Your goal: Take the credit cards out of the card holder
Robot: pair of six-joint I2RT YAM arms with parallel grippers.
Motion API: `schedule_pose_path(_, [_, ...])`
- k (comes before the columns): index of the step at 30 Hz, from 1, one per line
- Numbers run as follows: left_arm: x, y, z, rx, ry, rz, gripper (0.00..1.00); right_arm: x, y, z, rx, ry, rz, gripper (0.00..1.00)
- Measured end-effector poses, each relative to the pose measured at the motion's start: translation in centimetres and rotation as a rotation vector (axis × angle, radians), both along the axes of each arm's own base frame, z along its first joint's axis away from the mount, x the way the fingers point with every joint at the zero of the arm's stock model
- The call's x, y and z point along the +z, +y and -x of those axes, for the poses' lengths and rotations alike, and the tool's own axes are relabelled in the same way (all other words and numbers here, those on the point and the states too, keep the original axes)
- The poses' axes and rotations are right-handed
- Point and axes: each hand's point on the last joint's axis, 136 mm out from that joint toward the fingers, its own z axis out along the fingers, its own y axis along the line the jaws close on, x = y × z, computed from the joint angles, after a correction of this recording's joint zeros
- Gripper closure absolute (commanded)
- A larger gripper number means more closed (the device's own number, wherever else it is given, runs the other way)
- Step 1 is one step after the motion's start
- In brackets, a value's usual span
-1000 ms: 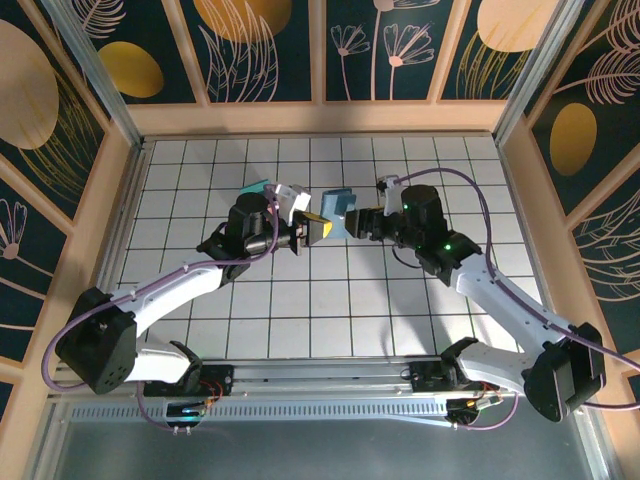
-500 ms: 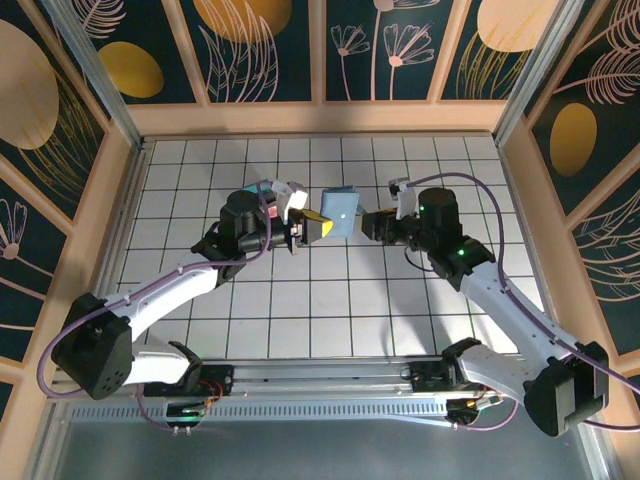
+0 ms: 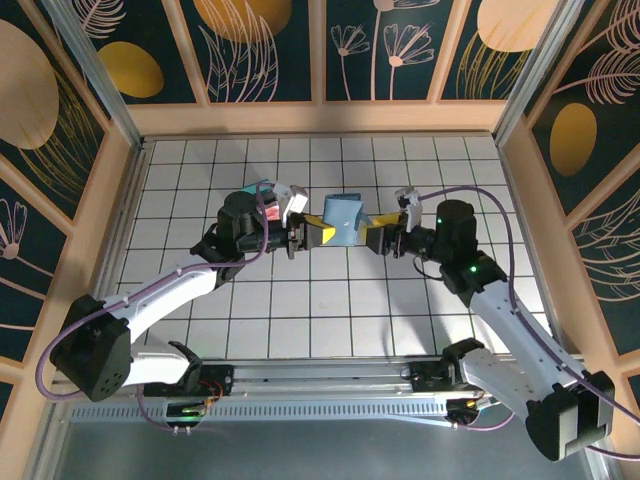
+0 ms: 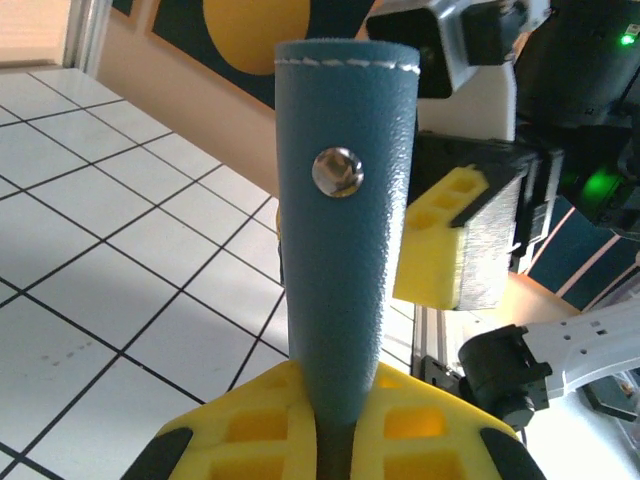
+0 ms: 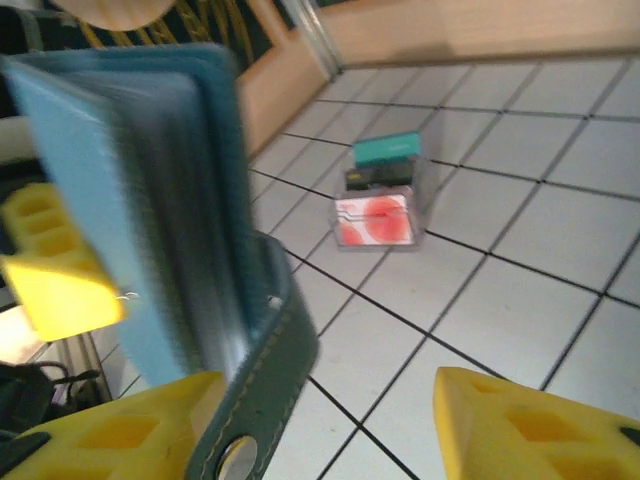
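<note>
Since a second ago the right tool (image 3: pixel 378 238) has backed off the card holder (image 3: pixel 345 220) and dropped a little toward the near side, its arm swung out to the right, while the holder has barely shifted. The holder sticks out roughly level above the middle of the table (image 3: pixel 330 310), lifted off the tiles, its near edge clamped between the closed yellow fingers of the left tool (image 4: pixel 340 430). Its stitched far edge and snap stud (image 4: pixel 337 170) face the left wrist camera. From the right wrist, the pale blue-grey inside leaves fan out blurred, and the dark strap with its snap curls down against one finger (image 5: pixel 110 435) of the right tool, whose fingers stand well apart with bare tile between them. Whether that finger presses the strap I cannot tell. The credit cards (image 5: pixel 378 195) stand upright in a small overlapping group on the table beyond the holder, teal farthest, then black, then red-pink nearest. Several rows of open tiles separate both tools from the back wall (image 3: pixel 320 118) and from the side walls, and more lie toward the arm bases.
</note>
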Motion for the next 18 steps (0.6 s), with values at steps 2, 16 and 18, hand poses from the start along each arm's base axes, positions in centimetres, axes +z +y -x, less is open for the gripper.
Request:
schedule_pose_path(2, [0.1, 0.0, 0.2, -0.013, -0.002, 0.005, 1.0, 0.8, 0.1, 0.5, 0.025, -0.034, -0.012, 0.4])
schedule_pose_path(16, [1.6, 0.2, 2.9, -0.133, -0.04, 0.062, 1.0, 2.8, 0.4, 1.3, 0.097, -0.128, -0.047, 0.51])
schedule_pose_path(18, [1.7, 0.2, 3.3, -0.152, -0.045, 0.069, 1.0, 3.1, 0.4, 1.5, 0.113, -0.14, -0.058, 0.53])
